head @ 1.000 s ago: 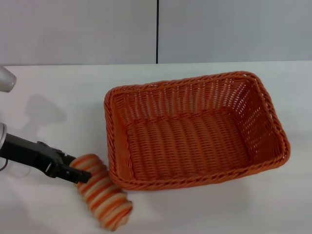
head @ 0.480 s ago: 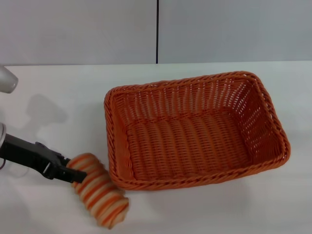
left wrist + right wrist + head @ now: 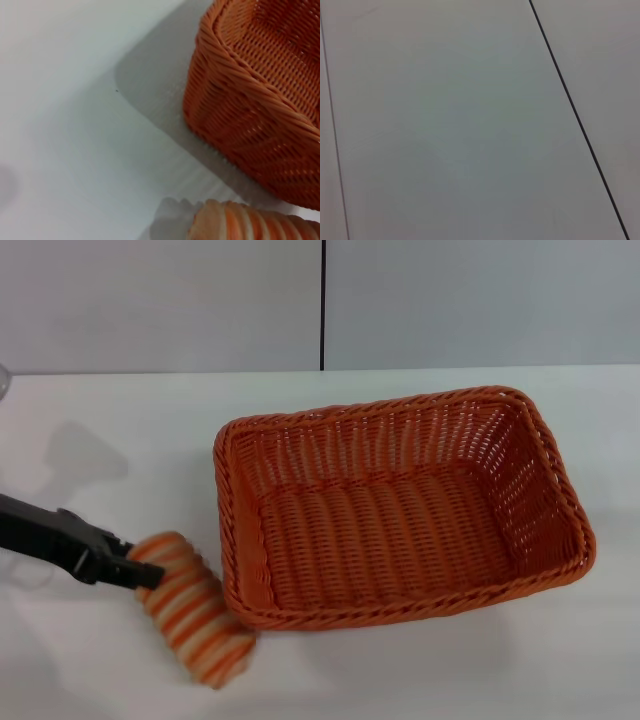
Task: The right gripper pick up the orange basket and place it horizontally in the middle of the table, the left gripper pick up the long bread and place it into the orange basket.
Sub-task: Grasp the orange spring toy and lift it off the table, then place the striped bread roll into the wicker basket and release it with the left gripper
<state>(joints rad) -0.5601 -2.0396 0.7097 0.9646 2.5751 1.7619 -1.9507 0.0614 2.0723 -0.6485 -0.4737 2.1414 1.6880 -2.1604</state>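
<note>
Head view: table (image 3: pixel 120 420), white; orange basket (image 3: pixel 400 505) set lengthwise at its middle, empty; long bread (image 3: pixel 190 607) just left of the basket's near-left corner, axis slanting toward the near edge; left gripper (image 3: pixel 135 575) apparently clamped on its far end; bread shifted left since before; right gripper unseen

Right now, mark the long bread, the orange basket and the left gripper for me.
long bread (image 3: pixel 190 610), head view, middle of its striped top.
orange basket (image 3: pixel 228 540), head view, braided rim on its left short side.
left gripper (image 3: pixel 143 576), head view, tip of the black jaws at the bread's upper end.
</note>
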